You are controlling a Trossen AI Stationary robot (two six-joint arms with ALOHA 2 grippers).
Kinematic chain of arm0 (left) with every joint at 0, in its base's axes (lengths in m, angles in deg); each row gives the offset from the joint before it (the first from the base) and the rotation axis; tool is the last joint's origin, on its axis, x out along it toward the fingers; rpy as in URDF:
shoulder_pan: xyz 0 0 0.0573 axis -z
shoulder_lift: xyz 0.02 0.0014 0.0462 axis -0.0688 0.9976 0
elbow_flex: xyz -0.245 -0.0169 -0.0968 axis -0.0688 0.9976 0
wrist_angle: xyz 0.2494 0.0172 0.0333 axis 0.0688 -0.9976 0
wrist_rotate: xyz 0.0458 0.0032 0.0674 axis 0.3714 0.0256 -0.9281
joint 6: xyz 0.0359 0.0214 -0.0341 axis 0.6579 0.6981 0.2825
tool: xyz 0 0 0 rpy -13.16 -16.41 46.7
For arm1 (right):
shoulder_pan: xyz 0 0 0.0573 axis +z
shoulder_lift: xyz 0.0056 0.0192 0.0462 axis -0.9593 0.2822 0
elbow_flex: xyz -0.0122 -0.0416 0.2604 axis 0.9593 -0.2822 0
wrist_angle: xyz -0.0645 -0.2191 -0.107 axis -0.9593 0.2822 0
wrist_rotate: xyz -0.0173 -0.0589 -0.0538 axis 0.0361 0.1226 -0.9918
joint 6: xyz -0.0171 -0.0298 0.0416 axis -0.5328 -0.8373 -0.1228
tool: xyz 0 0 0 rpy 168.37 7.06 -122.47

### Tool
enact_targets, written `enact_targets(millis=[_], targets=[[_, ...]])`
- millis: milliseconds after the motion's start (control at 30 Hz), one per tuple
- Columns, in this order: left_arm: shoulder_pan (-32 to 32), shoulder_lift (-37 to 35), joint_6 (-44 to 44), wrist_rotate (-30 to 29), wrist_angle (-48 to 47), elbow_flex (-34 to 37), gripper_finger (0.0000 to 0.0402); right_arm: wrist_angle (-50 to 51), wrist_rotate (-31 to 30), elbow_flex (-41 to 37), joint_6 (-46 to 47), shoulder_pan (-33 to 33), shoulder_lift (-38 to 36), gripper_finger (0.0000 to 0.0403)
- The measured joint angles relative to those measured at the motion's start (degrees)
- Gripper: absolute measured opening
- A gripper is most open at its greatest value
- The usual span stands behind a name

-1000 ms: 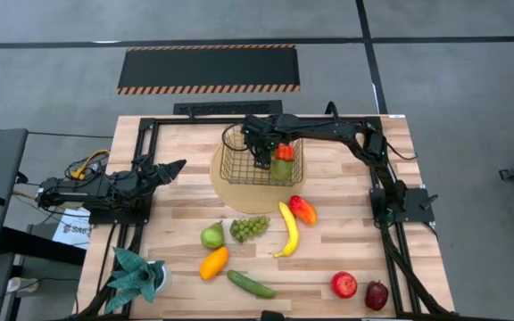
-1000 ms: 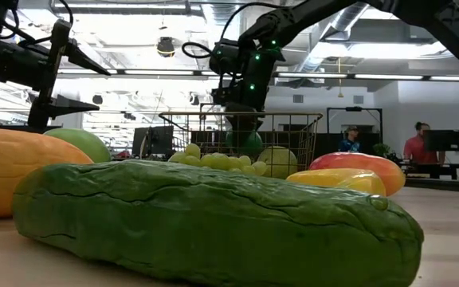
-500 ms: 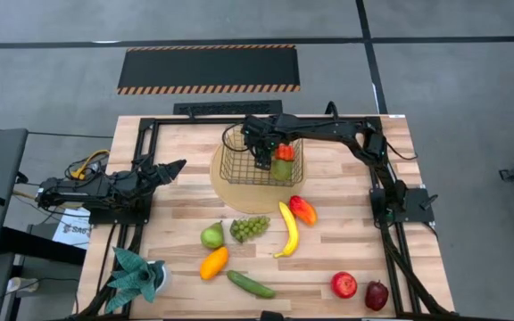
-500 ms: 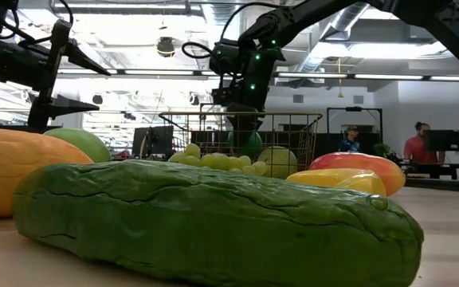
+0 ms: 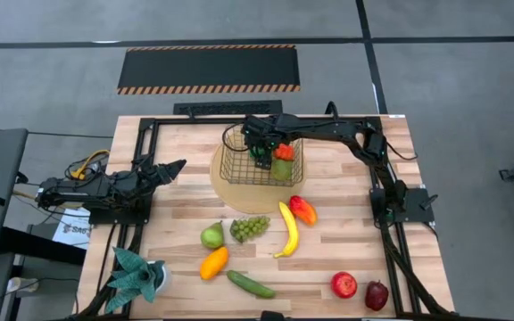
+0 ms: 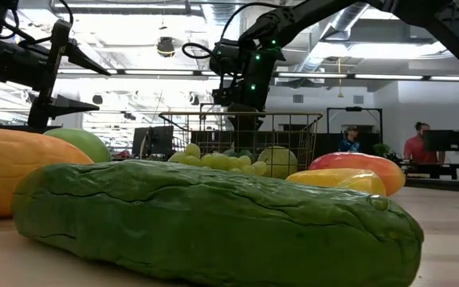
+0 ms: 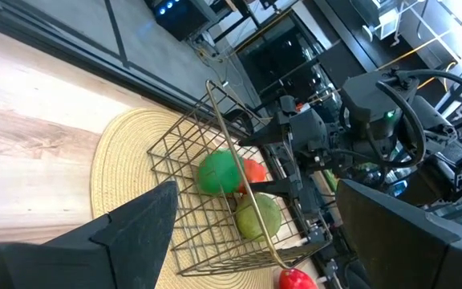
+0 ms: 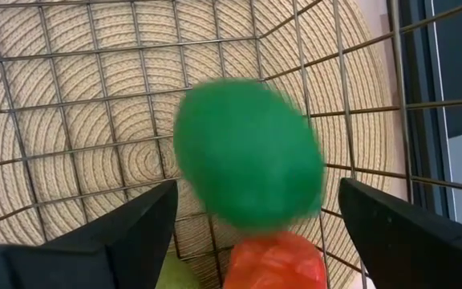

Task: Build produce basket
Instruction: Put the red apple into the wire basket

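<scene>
The dark wire basket (image 5: 261, 162) stands on a round tan mat (image 5: 239, 189) at the table's far middle. My right gripper (image 5: 259, 150) (image 8: 255, 191) hangs open over it, fingers pointing down. A green round fruit (image 8: 247, 164) (image 7: 217, 171) shows blurred between the spread fingers and clear of them, low in the basket. Beside it lie a red-orange fruit (image 8: 275, 261) and a yellow-green fruit (image 5: 280, 170). My left gripper (image 5: 172, 168) (image 7: 271, 241) waits open above the table's left side, pointing at the basket.
On the near half of the table lie a pear (image 5: 211, 235), grapes (image 5: 249, 227), a banana (image 5: 287, 229), a red-orange mango (image 5: 302, 209), an orange fruit (image 5: 213, 263), a cucumber (image 5: 251, 284) and two red apples (image 5: 344, 285). A teal potted plant (image 5: 136, 275) stands at the near left corner.
My right gripper has let go of the green fruit. In the low view the fruit hung just under the fingers a second ago; now it has fallen lower into the basket, behind the grapes. Both arms have stayed about where they were.
</scene>
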Motion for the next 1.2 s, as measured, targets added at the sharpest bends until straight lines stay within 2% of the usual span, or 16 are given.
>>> enact_targets(millis=[300, 433, 600, 867, 1033, 1200], targets=[[0.01, -0.01, 0.0, 0.02, -0.02, 0.0, 0.0327, 1.65, 0.55, 0.19, 2.58, 0.01, -1.23, 0.0364], [0.0, 0.01, 0.0, 0.04, 0.0, 0.0, 0.0327, 9.81, 5.65, 2.91, 7.71, 0.46, -5.04, 0.0364], [0.01, -0.01, 0.0, 0.13, -0.02, 0.0, 0.0327, 24.85, 9.65, 3.52, 22.19, 3.93, -12.41, 0.0364], [0.01, -0.01, -1.25, 0.27, -0.04, 0.0, 0.0327, 40.42, 6.34, 3.43, 42.27, 17.78, -21.63, 0.0363], [0.01, 0.0, -1.89, 0.4, -0.06, 0.0, 0.0327, 40.17, 6.91, -0.65, 60.2, 29.35, -28.92, 0.0363], [-0.01, -0.01, -1.97, 0.37, -0.13, 0.0, 0.0327, 38.99, 12.92, -9.2, 83.31, 43.2, -34.56, 0.0363]])
